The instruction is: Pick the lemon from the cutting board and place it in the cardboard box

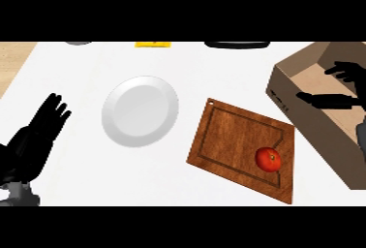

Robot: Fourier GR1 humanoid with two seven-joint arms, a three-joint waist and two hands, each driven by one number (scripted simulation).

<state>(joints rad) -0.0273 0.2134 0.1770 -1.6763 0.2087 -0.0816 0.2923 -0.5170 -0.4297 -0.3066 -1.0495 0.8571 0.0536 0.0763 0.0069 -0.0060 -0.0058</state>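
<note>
The left hand (34,138) shows at about 8 o'clock in the view. It is black, open and upright, its straight fingers (52,110) slightly fanned and pointing toward 12 o'clock, holding nothing. The grey left forearm (16,193) enters from the lower edge at 7 o'clock. The right hand (330,100) sits at 3 o'clock, partly cut off by the right edge, its fingers reaching toward 9 o'clock with the thumb apart below them, gripping nothing. A sliver of the right wrist (361,135) shows beneath it at 4 o'clock
</note>
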